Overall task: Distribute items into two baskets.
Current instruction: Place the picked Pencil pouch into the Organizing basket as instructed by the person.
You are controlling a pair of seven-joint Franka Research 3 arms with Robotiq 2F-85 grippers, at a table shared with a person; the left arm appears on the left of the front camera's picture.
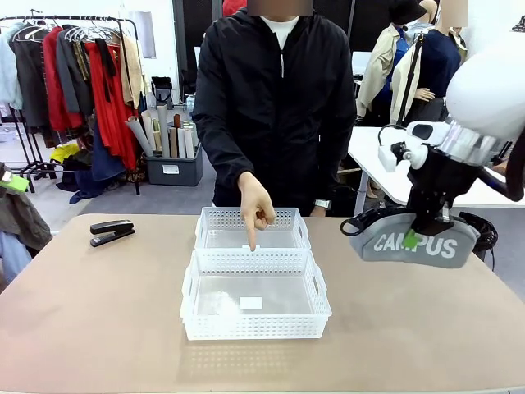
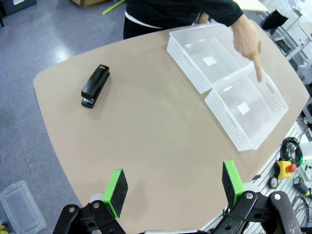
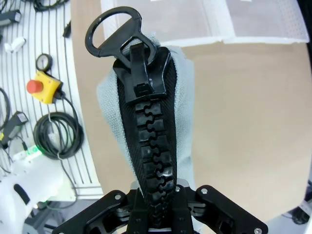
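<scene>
My right gripper (image 1: pixel 420 232) is shut on the grey "CAMPUS" zip pouch (image 1: pixel 414 240), holding it in the air over the table's right side. In the right wrist view the pouch (image 3: pixel 146 126) hangs from my jaws by its black zip, pull ring at the top. The black stapler (image 1: pixel 111 231) lies at the far left of the table, also stapler (image 2: pixel 95 85). Two white lattice baskets stand end to end mid-table: near basket (image 1: pixel 255 328) and far basket (image 1: pixel 253 222). A person's hand (image 1: pixel 254 205) points a finger down at their shared edge. My left gripper (image 2: pixel 174 187) is open high above the table.
The tan table (image 1: pixel 98 320) has free room left and right of the baskets. A coiled cable (image 3: pixel 58 134) and a yellow box with a red button (image 3: pixel 44 88) lie off the table's edge. A clothes rack (image 1: pixel 74 74) stands behind.
</scene>
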